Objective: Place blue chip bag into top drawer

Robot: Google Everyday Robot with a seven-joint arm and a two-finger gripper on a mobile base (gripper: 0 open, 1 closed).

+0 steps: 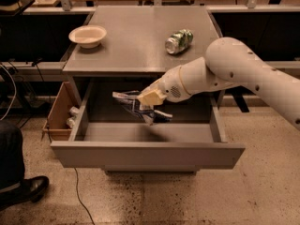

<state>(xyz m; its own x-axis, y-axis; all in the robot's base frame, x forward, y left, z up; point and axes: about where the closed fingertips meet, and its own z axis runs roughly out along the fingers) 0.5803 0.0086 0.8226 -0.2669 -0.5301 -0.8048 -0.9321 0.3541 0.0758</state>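
The blue chip bag (133, 108) is held pinched between the fingers of the gripper (151, 97), over the inside of the pulled-out top drawer (147, 154). On the grey table (136, 55) a bowl (87, 35) and a can (179, 41) are seen well apart. The speckled floor (187, 198) is spread below.
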